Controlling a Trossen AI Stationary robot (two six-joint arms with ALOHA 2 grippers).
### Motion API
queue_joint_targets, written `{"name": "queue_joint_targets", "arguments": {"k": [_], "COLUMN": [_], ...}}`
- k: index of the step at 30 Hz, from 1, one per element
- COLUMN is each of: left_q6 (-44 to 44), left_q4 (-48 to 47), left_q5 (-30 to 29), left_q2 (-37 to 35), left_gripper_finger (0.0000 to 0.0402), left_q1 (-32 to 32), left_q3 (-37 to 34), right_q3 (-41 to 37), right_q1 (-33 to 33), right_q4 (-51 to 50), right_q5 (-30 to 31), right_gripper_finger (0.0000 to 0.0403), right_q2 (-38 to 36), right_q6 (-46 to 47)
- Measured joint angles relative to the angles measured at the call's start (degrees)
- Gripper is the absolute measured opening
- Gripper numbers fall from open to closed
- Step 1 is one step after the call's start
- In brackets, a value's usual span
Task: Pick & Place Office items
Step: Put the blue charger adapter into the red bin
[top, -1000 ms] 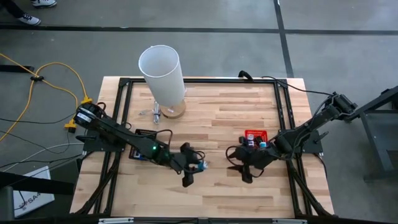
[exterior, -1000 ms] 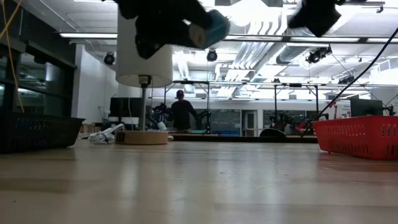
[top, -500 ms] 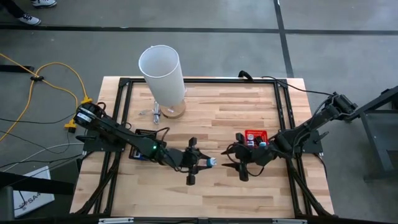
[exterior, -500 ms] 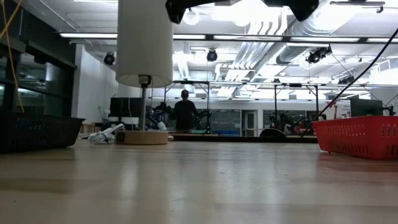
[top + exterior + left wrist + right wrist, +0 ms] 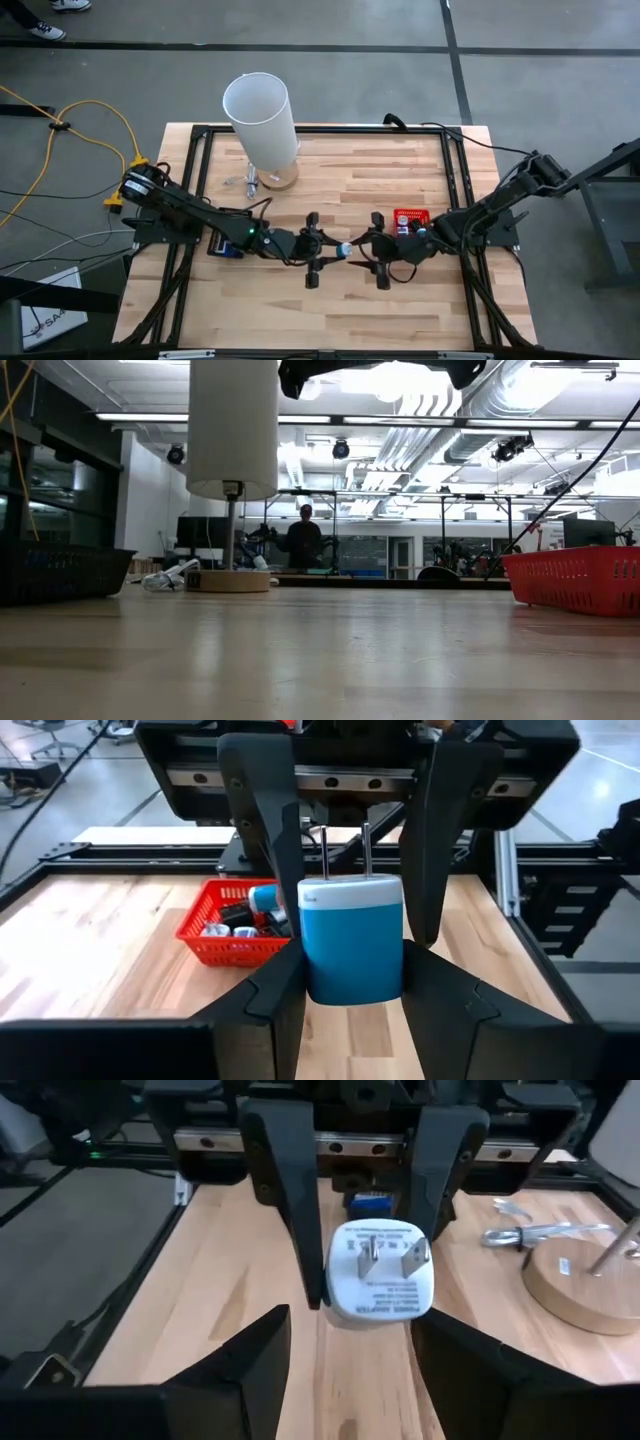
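High view: left end effector (image 5: 322,251) grips a blue-and-white power adapter (image 5: 343,249) facing the right end effector (image 5: 374,250), spread open and empty.

High view: overhead, facing straight down on the whole tabletop (image 5: 380,170). Low view: at board level, facing across toward the room, white cylinder (image 5: 232,425) near. Left wrist view: close, facing the red basket (image 5: 205,935). Right wrist view: close, facing the opposite way. Shared: both wrist views show one blue-and-white plug adapter (image 5: 352,938); high and low views share the cylinder.
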Motion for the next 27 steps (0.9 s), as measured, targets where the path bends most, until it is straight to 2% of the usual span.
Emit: {"name": "queue_joint_targets", "arguments": {"k": [22,27], "left_q6": [1.5,1.5], "left_q4": [0.8,1.2], "left_q5": [0.1,0.1], "left_q2": [0.0,0.0], "left_gripper_finger": [0.0133,0.0133], "left_q1": [-0.4,-0.4], "left_q3": [0.0,0.0], "right_q3": [0.0,0.0], "right_q1": [-0.5,-0.5], "right_q4": [5.2,5.1], "right_q5": [0.1,0.1], "right_gripper_finger": [0.0194,0.0177], "right_q2": [0.0,0.0], "right_q6": [-3.1,-3.0]}}
